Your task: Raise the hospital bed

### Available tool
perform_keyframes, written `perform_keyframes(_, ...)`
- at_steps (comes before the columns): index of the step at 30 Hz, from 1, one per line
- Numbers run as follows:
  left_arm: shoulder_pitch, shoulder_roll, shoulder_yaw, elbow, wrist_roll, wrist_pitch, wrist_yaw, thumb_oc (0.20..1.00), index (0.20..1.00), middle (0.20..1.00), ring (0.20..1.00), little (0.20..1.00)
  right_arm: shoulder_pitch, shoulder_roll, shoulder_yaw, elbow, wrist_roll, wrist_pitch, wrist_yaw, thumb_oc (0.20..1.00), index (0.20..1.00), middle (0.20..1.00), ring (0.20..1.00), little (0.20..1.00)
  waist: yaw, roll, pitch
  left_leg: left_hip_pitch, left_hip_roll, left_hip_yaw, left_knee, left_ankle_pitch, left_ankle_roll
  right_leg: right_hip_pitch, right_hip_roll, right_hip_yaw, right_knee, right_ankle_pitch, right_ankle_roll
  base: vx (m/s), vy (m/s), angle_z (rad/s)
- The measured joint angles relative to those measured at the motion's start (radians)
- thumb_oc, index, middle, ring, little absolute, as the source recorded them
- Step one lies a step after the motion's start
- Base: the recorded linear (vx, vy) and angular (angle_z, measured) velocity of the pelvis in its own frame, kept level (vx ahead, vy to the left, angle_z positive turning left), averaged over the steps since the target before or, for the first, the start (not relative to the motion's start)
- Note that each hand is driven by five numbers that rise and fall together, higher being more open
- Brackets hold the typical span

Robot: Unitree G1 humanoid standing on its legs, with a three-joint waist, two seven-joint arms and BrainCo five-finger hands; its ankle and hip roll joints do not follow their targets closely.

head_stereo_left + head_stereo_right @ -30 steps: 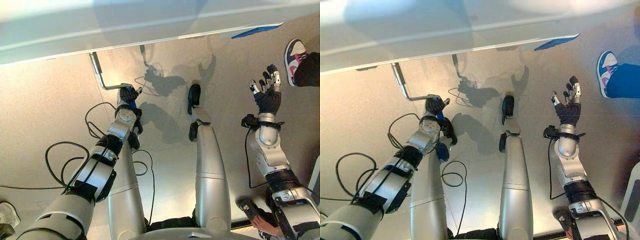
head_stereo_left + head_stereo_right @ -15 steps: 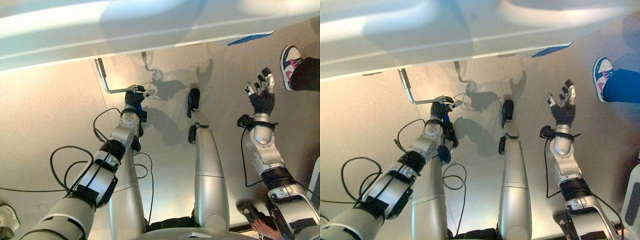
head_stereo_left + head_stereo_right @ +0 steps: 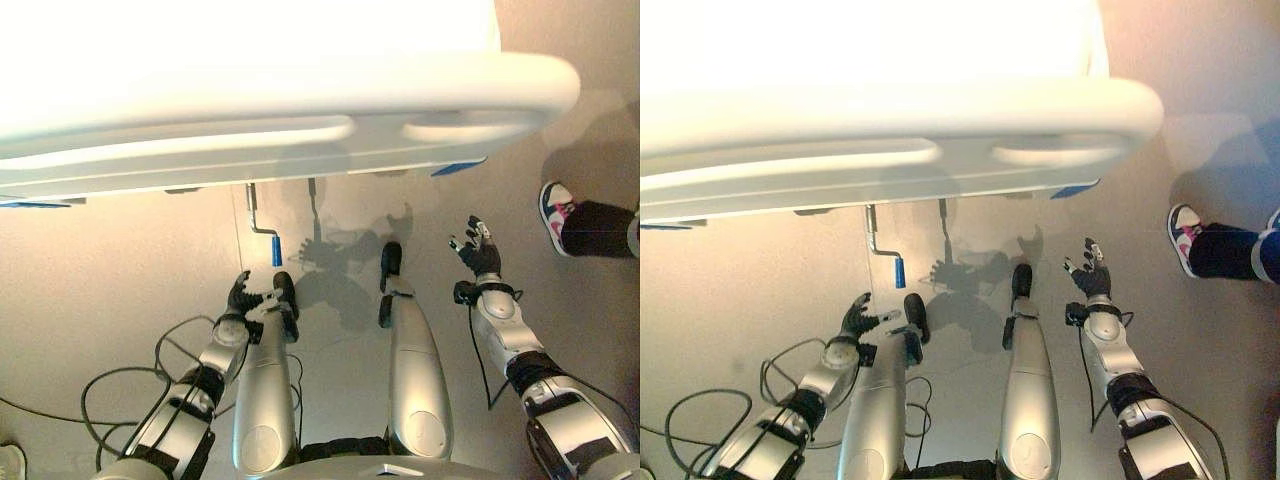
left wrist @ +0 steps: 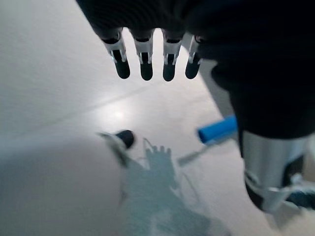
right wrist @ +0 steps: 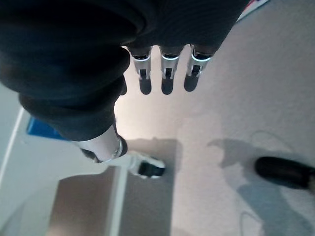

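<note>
Head views, looking down: white bed (image 3: pixel 300 130), its footboard w/ two long slots, spans the upper frame over a beige floor (image 3: pixel 100 300). A metal crank (image 3: pixel 262 222) w/ blue grip (image 3: pixel 899 272) hangs from under the footboard, left of centre; its shadow lies on the floor just beside it to the right.

Left hand (image 3: pixel 241 296): below the crank and a bit to its left, apart from the blue grip, not touching it. Fingers spread and relaxed, holding nothing. Left wrist view: straight fingers (image 4: pixel 142 61) in a row w/ floor past them, thumb apart, blue grip (image 4: pixel 217 130) seen beyond, no contact.

Right hand (image 3: pixel 1090 275): raised at right, well apart from crank and bed, palm open, fingers splayed, empty. Right wrist view: fingers (image 5: pixel 166 73) straight, nothing between them and thumb.

Blue trim (image 3: pixel 458 168) on bed frame under the footboard's right end. A person's leg and shoe (image 3: pixel 556 212) stand at the far right edge, near the right hand but apart from it.
</note>
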Motion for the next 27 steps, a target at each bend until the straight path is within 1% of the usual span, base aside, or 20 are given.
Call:
perform_keyframes(1,0.016,-0.001,0.009,0.010,0.007,-0.001,-0.008,1.000,1.000,1.000,1.000,1.000,0.009,-0.002,0.000,0.017,-0.010,0.002,0.007,1.000,1.000,1.000,1.000,1.000,0.005,0.003,-0.002,0.034,0.000,-0.004,-0.020,0.001,-0.002,0.036,0.001,-0.008,-0.014,-0.001,0.000,0.04,-0.055,0.15)
perform_keyframes(2,0.043,0.001,0.020,0.021,0.019,-0.005,-0.020,1.000,1.000,1.000,1.000,1.000,0.019,-0.005,-0.008,0.048,-0.020,0.005,0.018,1.000,1.000,1.000,1.000,1.000,0.016,0.014,-0.016,0.068,0.001,-0.009,-0.050,0.009,-0.002,0.074,0.000,-0.023,-0.034,-0.003,-0.003,0.08,-0.096,0.12)
perform_keyframes(3,0.052,-0.001,0.027,0.021,0.020,-0.007,-0.025,1.000,1.000,1.000,1.000,1.000,0.019,-0.002,-0.017,0.070,-0.021,0.006,0.023,1.000,1.000,1.000,1.000,1.000,0.022,0.016,-0.017,0.090,-0.002,-0.007,-0.065,0.018,-0.004,0.094,0.000,-0.024,-0.045,-0.001,-0.004,0.07,-0.075,0.15)
perform_keyframes(4,0.074,-0.015,0.070,0.031,0.019,-0.013,-0.040,1.000,1.000,1.000,1.000,1.000,0.018,0.005,-0.025,0.142,-0.042,0.021,0.038,1.000,1.000,1.000,1.000,1.000,0.031,0.023,-0.020,0.155,-0.003,-0.008,-0.107,0.034,-0.008,0.156,0.000,-0.036,-0.075,0.005,-0.001,0.06,-0.070,0.07)
perform_keyframes(5,0.087,-0.025,0.091,0.037,0.018,-0.015,-0.043,1.000,1.000,1.000,1.000,1.000,0.033,0.007,-0.024,0.166,-0.052,0.034,0.043,1.000,1.000,1.000,1.000,1.000,0.027,0.031,-0.034,0.180,-0.005,-0.011,-0.128,0.040,-0.010,0.181,0.002,-0.042,-0.089,0.007,-0.001,0.05,-0.052,0.14)
perform_keyframes(6,0.126,-0.034,0.088,0.049,0.017,-0.018,-0.045,1.000,1.000,1.000,1.000,1.000,0.085,0.003,-0.023,0.168,-0.073,0.043,0.053,1.000,1.000,1.000,1.000,1.000,0.039,0.049,-0.112,0.174,-0.002,-0.018,-0.151,0.040,-0.010,0.177,0.000,-0.054,-0.096,0.002,-0.002,0.07,-0.076,0.14)
perform_keyframes(8,0.151,-0.044,0.098,0.057,0.016,-0.021,-0.057,1.000,1.000,1.000,1.000,1.000,0.130,0.002,-0.021,0.169,-0.109,0.051,0.064,1.000,1.000,1.000,1.000,1.000,0.052,0.063,-0.152,0.215,-0.008,-0.022,-0.195,0.060,-0.014,0.209,0.004,-0.060,-0.122,0.005,-0.001,0.05,-0.055,0.10)
perform_keyframes(9,0.161,-0.049,0.099,0.062,0.016,-0.022,-0.060,1.000,1.000,1.000,1.000,1.000,0.140,0.006,-0.019,0.186,-0.129,0.057,0.075,1.000,1.000,1.000,1.000,1.000,0.051,0.072,-0.166,0.244,-0.008,-0.026,-0.218,0.068,-0.016,0.239,0.005,-0.071,-0.135,0.006,-0.001,0.04,-0.081,0.12)
perform_keyframes(10,0.174,-0.054,0.098,0.066,0.016,-0.022,-0.063,1.000,1.000,1.000,1.000,1.000,0.153,0.013,-0.017,0.195,-0.143,0.066,0.080,1.000,1.000,1.000,1.000,1.000,0.053,0.075,-0.184,0.276,-0.010,-0.032,-0.247,0.080,-0.019,0.270,0.008,-0.078,-0.155,0.008,0.000,0.04,-0.090,0.12)
perform_keyframes(11,0.191,-0.056,0.096,0.065,0.016,-0.025,-0.066,1.000,1.000,1.000,1.000,1.000,0.170,0.023,-0.013,0.198,-0.150,0.069,0.083,1.000,1.000,1.000,1.000,1.000,0.053,0.076,-0.217,0.284,-0.010,-0.035,-0.261,0.081,-0.018,0.274,0.011,-0.079,-0.158,0.006,0.000,0.05,-0.120,0.10)
perform_keyframes(12,0.223,-0.057,0.105,0.077,0.018,-0.031,-0.067,1.000,1.000,1.000,1.000,1.000,0.209,0.047,0.003,0.202,-0.172,0.074,0.092,1.000,1.000,1.000,1.000,1.000,0.053,0.073,-0.271,0.322,-0.005,-0.035,-0.303,0.091,-0.023,0.310,0.022,-0.090,-0.187,0.007,-0.003,0.06,-0.104,0.02)
perform_keyframes(13,0.233,-0.057,0.103,0.082,0.018,-0.034,-0.067,1.000,1.000,1.000,1.000,1.000,0.220,0.057,0.007,0.201,-0.182,0.074,0.101,1.000,1.000,1.000,1.000,1.000,0.054,0.070,-0.296,0.333,-0.004,-0.037,-0.314,0.097,-0.028,0.317,0.025,-0.092,-0.192,0.006,-0.004,0.05,-0.076,0.01)
perform_keyframes(14,0.240,-0.057,0.103,0.084,0.018,-0.035,-0.067,1.000,1.000,1.000,1.000,1.000,0.236,0.066,0.005,0.206,-0.188,0.074,0.107,1.000,1.000,1.000,1.000,1.000,0.054,0.069,-0.320,0.338,0.001,-0.038,-0.325,0.097,-0.025,0.320,0.027,-0.096,-0.194,0.004,-0.005,0.04,-0.062,0.04)
perform_keyframes(15,0.249,-0.059,0.106,0.090,0.018,-0.035,-0.067,1.000,1.000,1.000,1.000,1.000,0.239,0.086,0.001,0.243,-0.192,0.077,0.117,1.000,1.000,1.000,1.000,1.000,0.055,0.068,-0.332,0.375,0.003,-0.040,-0.351,0.105,-0.029,0.359,0.035,-0.101,-0.218,0.008,-0.004,0.03,-0.034,0.03)
perform_keyframes(16,0.251,-0.060,0.103,0.094,0.018,-0.035,-0.066,1.000,1.000,1.000,1.000,1.000,0.243,0.092,0.001,0.255,-0.192,0.080,0.121,1.000,1.000,1.000,1.000,1.000,0.055,0.065,-0.345,0.385,0.004,-0.040,-0.358,0.105,-0.028,0.366,0.037,-0.102,-0.221,0.008,-0.004,0.07,-0.043,0.04)
perform_keyframes(17,0.253,-0.062,0.104,0.094,0.018,-0.035,-0.065,1.000,1.000,1.000,1.000,1.000,0.260,0.097,0.000,0.261,-0.191,0.081,0.123,1.000,1.000,1.000,1.000,1.000,0.056,0.063,-0.371,0.386,0.006,-0.040,-0.364,0.105,-0.028,0.367,0.037,-0.103,-0.221,0.002,-0.006,0.09,-0.038,-0.02)
perform_keyframes(21,0.268,-0.071,0.105,0.095,0.018,-0.036,-0.062,1.000,1.000,1.000,1.000,1.000,0.285,0.110,-0.001,0.284,-0.189,0.082,0.136,1.000,1.000,1.000,1.000,1.000,0.057,0.051,-0.398,0.421,0.002,-0.043,-0.386,0.114,-0.025,0.407,0.034,-0.109,-0.242,0.005,-0.003,0.08,-0.024,0.05)
perform_keyframes(24,0.271,-0.077,0.099,0.095,0.022,-0.037,-0.062,1.000,1.000,1.000,1.000,1.000,0.298,0.124,-0.001,0.326,-0.190,0.094,0.143,1.000,1.000,1.000,1.000,1.000,0.058,0.036,-0.426,0.443,0.003,-0.056,-0.398,0.114,-0.024,0.441,0.032,-0.125,-0.258,0.005,0.000,0.10,-0.014,0.11)
perform_keyframes(27,0.280,-0.077,0.095,0.094,0.029,-0.040,-0.065,1.000,1.000,1.000,1.000,1.000,0.306,0.130,-0.001,0.341,-0.192,0.101,0.149,1.000,1.000,1.000,1.000,1.000,0.061,0.034,-0.442,0.475,0.004,-0.059,-0.414,0.115,-0.022,0.476,0.034,-0.128,-0.280,0.007,0.001,0.07,-0.011,0.05)
